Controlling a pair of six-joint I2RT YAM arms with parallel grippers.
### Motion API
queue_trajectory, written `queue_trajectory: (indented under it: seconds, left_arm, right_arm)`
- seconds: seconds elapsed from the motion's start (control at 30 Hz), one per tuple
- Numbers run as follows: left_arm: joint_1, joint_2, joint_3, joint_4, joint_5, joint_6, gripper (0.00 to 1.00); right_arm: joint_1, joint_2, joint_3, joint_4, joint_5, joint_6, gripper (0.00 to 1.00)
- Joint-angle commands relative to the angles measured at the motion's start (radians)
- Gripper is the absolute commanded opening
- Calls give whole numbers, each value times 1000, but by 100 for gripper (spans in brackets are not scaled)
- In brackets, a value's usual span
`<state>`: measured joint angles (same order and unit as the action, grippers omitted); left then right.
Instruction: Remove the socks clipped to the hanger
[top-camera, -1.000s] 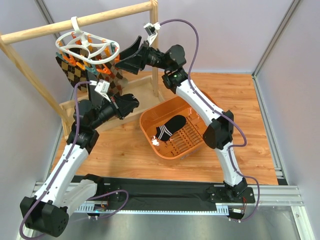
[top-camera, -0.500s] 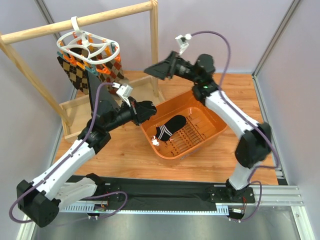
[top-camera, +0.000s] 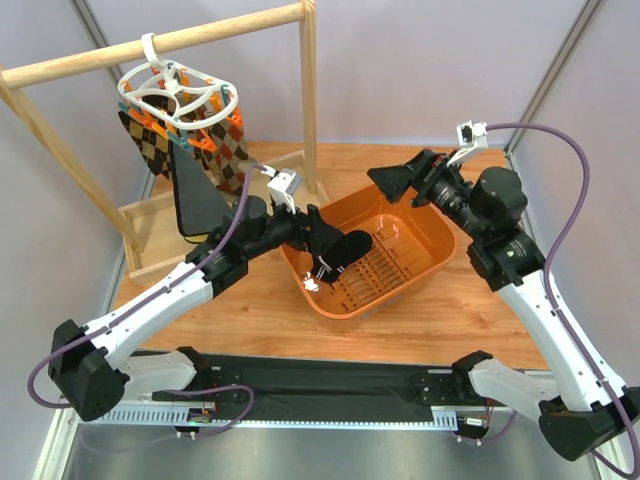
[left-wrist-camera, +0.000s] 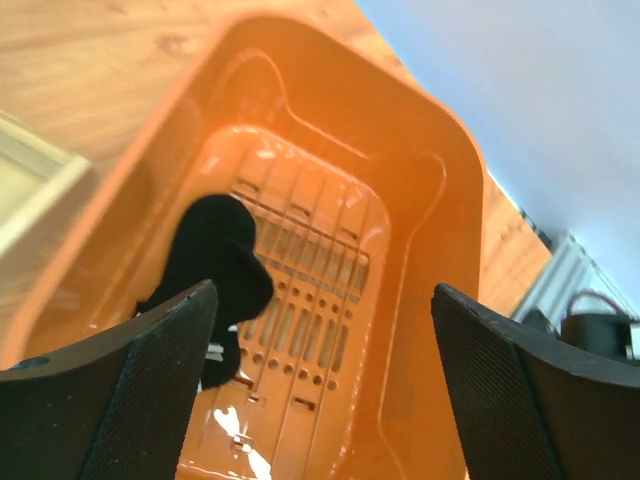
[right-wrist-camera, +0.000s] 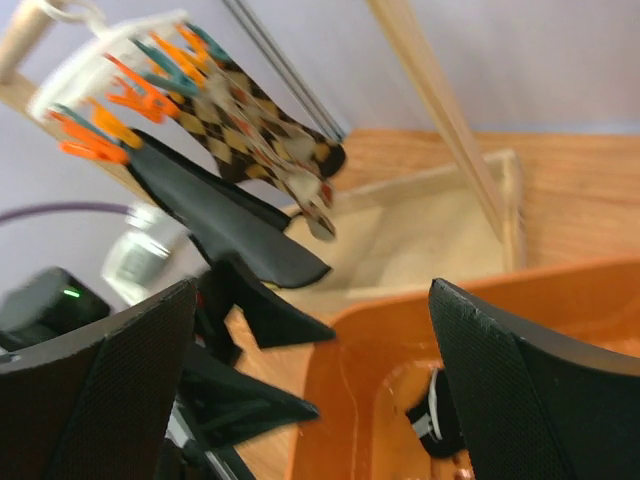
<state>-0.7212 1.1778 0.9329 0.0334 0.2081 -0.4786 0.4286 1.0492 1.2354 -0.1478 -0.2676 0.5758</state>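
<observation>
The white hanger (top-camera: 180, 92) hangs by its hook on the wooden rail, with orange and blue clips below it. Brown argyle socks (top-camera: 228, 150) and a plain black sock (top-camera: 195, 195) are still clipped to it. The right wrist view shows the hanger (right-wrist-camera: 95, 55), the argyle socks (right-wrist-camera: 262, 125) and the black sock (right-wrist-camera: 205, 205). A black sock with white stripes (top-camera: 345, 248) lies in the orange basket (top-camera: 440, 240). My left gripper (top-camera: 325, 240) hovers open just over that sock (left-wrist-camera: 215, 265), holding nothing. My right gripper (top-camera: 395, 170) is open and empty above the basket's far rim.
The wooden rail (top-camera: 230, 30) stands on slanted legs with a pale wooden base frame (top-camera: 160, 215) behind the basket. Grey walls close in at the back and sides. A black mat (top-camera: 330, 385) lies along the near edge between the arm bases.
My left arm swung from under the hanger to over the basket and its jaws opened. My right arm drew back from the hanger to the right, open throughout.
</observation>
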Motion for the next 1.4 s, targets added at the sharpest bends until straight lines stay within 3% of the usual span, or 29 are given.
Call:
queue_trajectory:
  seconds: [0.0,0.17,0.3,0.4,0.5,0.67,0.77,0.83,0.87,0.97,1.1,1.23,1.37]
  left_arm:
    - [-1,-70,110,-87,-110,89,96]
    - [-1,-109,234,-386,-254,208,92]
    - [0,-197,259,-574,-420,203,93]
    - [3,-266,291,-778,-369,167,90]
    - [5,-404,201,-796,-357,135,89]
    - [25,-538,127,-829,-588,136,88]
    - [116,-497,164,-837,-569,161,87]
    - [199,-468,210,-836,-472,153,87]
    - [297,-443,227,-834,-429,144,85]
    - [431,-428,308,-819,-254,101,84]
    - [436,-428,479,-823,-259,49,84]
    - [436,-416,540,-773,-274,23,83]
    - [436,-376,604,-706,-250,26,73]
  right_arm:
    - [2,-24,-79,-125,88,-30,100]
    - [70,-18,-123,-131,163,-27,100]
    - [212,60,-70,-139,246,-83,100]
    - [295,164,-19,-144,337,-102,99]
    - [381,234,-7,-98,407,-120,97]
    - [495,316,47,-116,464,-143,95]
    - [524,313,78,-202,473,-151,95]
    - [538,287,67,-275,476,-137,95]
    - [556,243,58,-292,475,-131,95]
    - [600,129,-2,-344,478,-117,95]
    - [639,-32,-105,-419,504,-73,95]
    - [654,-199,-227,-450,536,-22,94]
    - [656,-311,-286,-473,524,-34,94]
